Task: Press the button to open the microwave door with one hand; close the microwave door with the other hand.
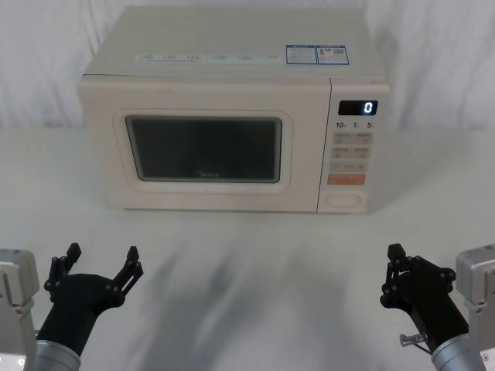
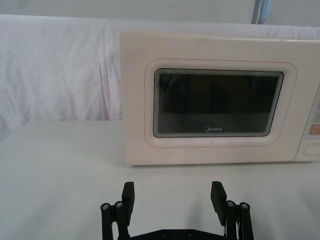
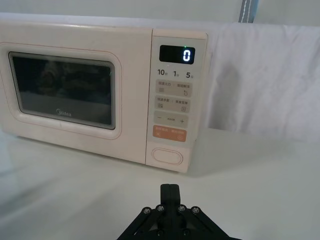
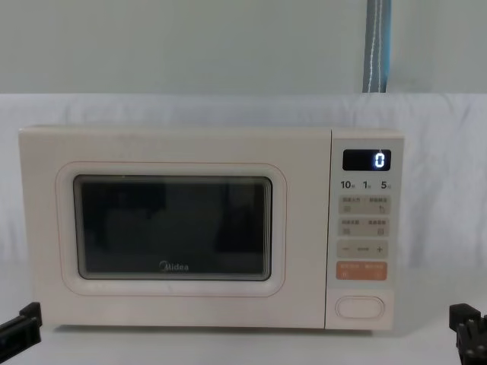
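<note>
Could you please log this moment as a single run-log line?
microwave door: shut | button: unpressed | left gripper: open, low left, clear of microwave | right gripper: shut, low right, before button

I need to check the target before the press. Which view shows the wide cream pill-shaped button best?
The chest view: the wide cream pill-shaped button faces it squarely. The right wrist view shows it obliquely, the head view small from above, the left wrist view only its cropped edge.

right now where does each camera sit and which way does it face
Head: high, looking down at the cream boxy microwave; left end effector open, right end effector shut.
Chest: low, facing the cream glass-windowed door; finger parts at both lower corners.
Left wrist: behind its spread fingers, facing the door.
Right wrist: facing the wide cream pill-shaped button.
All four views share the microwave.
</note>
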